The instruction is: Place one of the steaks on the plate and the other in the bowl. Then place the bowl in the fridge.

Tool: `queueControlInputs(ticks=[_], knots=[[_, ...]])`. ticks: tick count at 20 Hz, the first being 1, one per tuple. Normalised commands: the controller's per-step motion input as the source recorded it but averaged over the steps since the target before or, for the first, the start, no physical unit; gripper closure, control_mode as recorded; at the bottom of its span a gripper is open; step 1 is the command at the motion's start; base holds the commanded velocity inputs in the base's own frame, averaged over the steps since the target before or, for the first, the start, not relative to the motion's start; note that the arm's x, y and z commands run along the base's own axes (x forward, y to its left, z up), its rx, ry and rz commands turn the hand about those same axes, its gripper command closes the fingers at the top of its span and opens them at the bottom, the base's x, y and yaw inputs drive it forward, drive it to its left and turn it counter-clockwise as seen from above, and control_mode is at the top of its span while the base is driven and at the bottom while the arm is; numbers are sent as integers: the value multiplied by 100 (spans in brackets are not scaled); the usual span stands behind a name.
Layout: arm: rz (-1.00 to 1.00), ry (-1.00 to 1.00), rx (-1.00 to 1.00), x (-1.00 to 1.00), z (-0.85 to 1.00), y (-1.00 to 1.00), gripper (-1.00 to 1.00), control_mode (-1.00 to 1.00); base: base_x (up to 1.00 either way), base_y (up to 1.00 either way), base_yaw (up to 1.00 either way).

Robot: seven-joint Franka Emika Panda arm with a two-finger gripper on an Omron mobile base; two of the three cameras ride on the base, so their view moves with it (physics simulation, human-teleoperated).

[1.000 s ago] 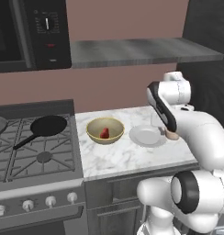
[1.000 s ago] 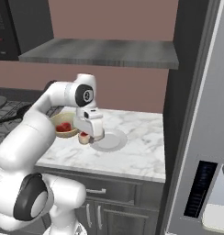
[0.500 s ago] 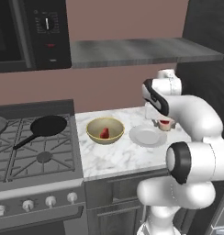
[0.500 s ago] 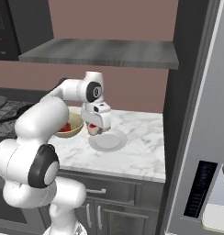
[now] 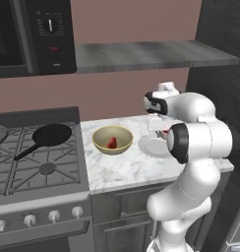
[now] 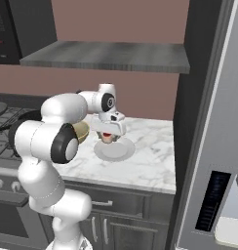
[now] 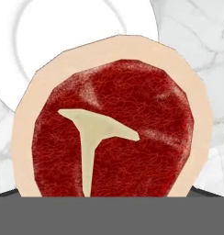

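Marble counter [image 6: 155,161] beside stove, I see the gripper [image 6: 107,138] above the light-grey plate [image 6: 118,152] clamping a steak [image 7: 114,133], red with tan fat rim, second steak [image 5: 112,143] in tan bowl [image 5: 112,140].

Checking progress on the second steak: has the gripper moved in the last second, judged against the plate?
Yes. The gripper has swung with the steak from the plate's near side to above it.

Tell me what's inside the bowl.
One steak lies in the tan bowl; the bowl floor beneath it is covered. The other steak hangs at the gripper above the plate.
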Motion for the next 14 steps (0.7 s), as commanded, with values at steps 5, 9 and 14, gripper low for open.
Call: queueControlInputs(ticks=[5, 9, 14], knots=[[28, -12, 13, 27, -50, 0, 100, -100, 0, 0, 0], [20, 0, 8, 25, -60, 0, 100, -100, 0, 0, 0], [17, -6, 2, 43, -54, -1, 100, -100, 0, 0, 0]])
